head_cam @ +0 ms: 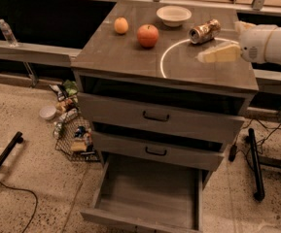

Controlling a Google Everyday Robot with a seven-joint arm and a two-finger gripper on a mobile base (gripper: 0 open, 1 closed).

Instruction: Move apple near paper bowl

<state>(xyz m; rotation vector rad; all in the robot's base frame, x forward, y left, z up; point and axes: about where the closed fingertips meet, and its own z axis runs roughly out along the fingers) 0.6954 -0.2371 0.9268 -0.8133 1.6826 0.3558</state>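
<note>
The red apple (148, 35) sits on the grey cabinet top (125, 52), left of centre. The off-white paper bowl (173, 15) stands behind it near the back edge, a short gap to the apple's upper right. My gripper (209, 56) reaches in from the right on a white arm and hovers above the right part of the top, well right of the apple and just below the can. It holds nothing that I can see.
A small orange fruit (121, 25) lies left of the apple. A crushed metallic can (204, 31) lies on its side right of the bowl. The bottom drawer (147, 193) stands pulled open. A wire basket (77, 139) with clutter sits on the floor at the left.
</note>
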